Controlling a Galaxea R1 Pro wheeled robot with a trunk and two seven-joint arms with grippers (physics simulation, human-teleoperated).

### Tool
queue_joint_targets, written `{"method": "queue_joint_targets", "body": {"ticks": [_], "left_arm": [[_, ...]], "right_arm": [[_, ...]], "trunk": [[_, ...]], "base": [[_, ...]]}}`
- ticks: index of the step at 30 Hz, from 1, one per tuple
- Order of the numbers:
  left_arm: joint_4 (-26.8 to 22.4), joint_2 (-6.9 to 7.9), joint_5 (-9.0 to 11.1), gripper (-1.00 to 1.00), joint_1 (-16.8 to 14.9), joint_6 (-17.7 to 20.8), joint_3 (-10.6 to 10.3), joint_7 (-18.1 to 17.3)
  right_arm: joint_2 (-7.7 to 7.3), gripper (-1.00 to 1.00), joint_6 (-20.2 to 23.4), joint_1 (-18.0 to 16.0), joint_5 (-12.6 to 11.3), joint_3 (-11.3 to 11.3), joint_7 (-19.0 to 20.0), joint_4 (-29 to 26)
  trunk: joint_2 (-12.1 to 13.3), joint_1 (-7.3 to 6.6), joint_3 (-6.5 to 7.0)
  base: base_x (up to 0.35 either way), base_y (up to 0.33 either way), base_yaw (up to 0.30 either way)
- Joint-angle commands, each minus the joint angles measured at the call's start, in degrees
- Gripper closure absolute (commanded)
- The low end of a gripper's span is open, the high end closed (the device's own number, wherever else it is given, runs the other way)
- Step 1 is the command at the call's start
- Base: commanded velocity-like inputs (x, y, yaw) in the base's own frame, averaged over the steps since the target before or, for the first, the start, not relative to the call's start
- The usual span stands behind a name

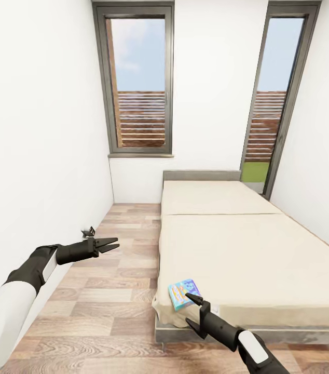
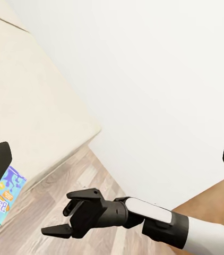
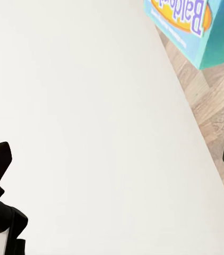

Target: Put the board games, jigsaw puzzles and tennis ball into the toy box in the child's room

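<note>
One small blue board game (image 1: 183, 293) lies at the bed's (image 1: 247, 254) near corner, lower centre of the head view, overhanging the mattress edge; my right gripper (image 1: 191, 310) hovers just beside it, jaws wide, empty; my left gripper (image 1: 108, 244), at left over open floor (image 1: 107, 306), also spread, empty; I judge a careless nudge could tip the box off; wall close at left.

I see the small blue board game (image 1: 184, 293) lying flat at the near corner of the bed (image 1: 247, 249), my right gripper (image 1: 191, 310) spread open just beside it — my left gripper (image 1: 110, 244), parted too, hangs over the wood floor (image 1: 102, 306).
</note>
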Motion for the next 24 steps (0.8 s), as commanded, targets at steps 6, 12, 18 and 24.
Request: {"method": "queue_joint_targets", "body": {"ticks": [6, 12, 18, 24], "left_arm": [[-0.02, 0.02, 0.02, -1.0, -0.03, 0.64, 0.03, -0.23], [-0.02, 0.02, 0.03, -1.0, -0.03, 0.64, -0.02, -0.24], [-0.02, 0.02, 0.04, -1.0, -0.03, 0.64, -0.05, -0.24], [-0.02, 0.02, 0.04, -1.0, -0.03, 0.6, 0.01, -0.24]], "right_arm": [[0.45, -1.0, 0.43, -0.05, 0.15, -0.39, -0.15, -0.06], [1.08, -1.0, 0.41, -0.16, 0.25, -0.27, -0.14, -0.24], [1.39, -1.0, 0.51, -0.22, 0.39, -0.2, 0.06, -0.4], [1.45, -1.0, 0.47, -0.23, 0.5, -0.14, 0.46, -0.48]], "trunk": [[-2.45, 1.32, -1.14], [-4.86, 2.63, -2.22], [-7.26, 3.95, -3.3], [-8.87, 4.83, -4.01]], "base": [[0.0, 0.0, 0.0], [0.0, 0.0, 0.0], [0.0, 0.0, 0.0], [0.0, 0.0, 0.0]]}}
